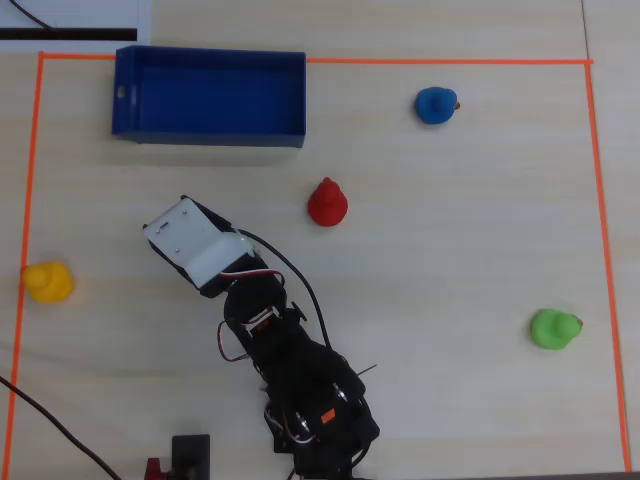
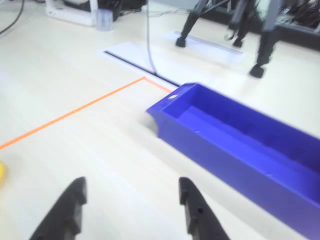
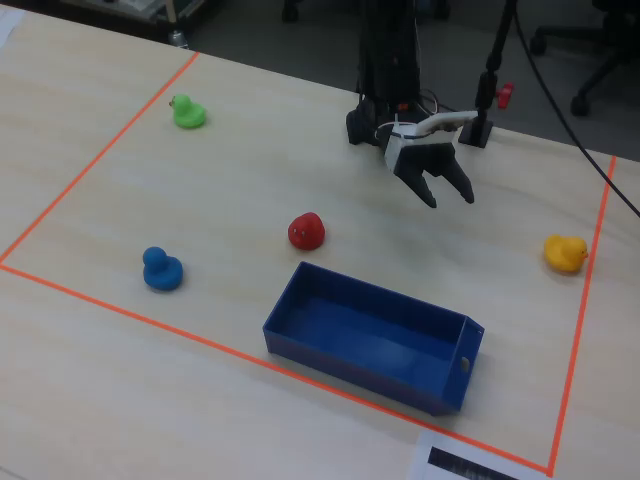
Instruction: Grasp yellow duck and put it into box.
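Observation:
The yellow duck (image 1: 47, 281) sits on the table at the far left of the overhead view, close to the orange tape; in the fixed view the yellow duck (image 3: 565, 252) is at the right, and in the wrist view only a yellow sliver (image 2: 1, 174) shows at the left edge. The dark blue box (image 1: 209, 97) stands empty at the back left of the overhead view, and the box (image 3: 372, 336) lies near the front in the fixed view. My gripper (image 3: 447, 196) hangs open above the table between duck and box, holding nothing; its two black fingertips (image 2: 76, 195) frame bare table.
A red duck (image 1: 327, 202) sits mid-table, a blue duck (image 1: 435, 105) at the back right, a green duck (image 1: 554, 329) at the right. Orange tape (image 1: 30, 180) outlines the work area. Tripod legs (image 2: 260, 50) stand beyond the box.

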### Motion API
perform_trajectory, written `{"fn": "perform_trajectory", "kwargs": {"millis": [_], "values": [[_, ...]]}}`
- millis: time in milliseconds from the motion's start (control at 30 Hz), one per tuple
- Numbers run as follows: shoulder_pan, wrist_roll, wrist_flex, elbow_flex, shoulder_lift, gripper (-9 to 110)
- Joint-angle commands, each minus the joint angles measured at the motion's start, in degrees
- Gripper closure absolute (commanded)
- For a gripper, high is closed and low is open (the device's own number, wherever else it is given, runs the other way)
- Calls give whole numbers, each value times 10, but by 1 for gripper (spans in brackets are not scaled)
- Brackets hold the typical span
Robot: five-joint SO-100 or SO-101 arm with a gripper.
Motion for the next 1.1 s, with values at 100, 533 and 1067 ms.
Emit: {"fn": "perform_trajectory", "kwargs": {"millis": [100,533,1067], "values": [[-31,118,78,-152,-76,75],[-123,223,145,-233,-171,75],[-219,209,254,-326,-184,75]]}}
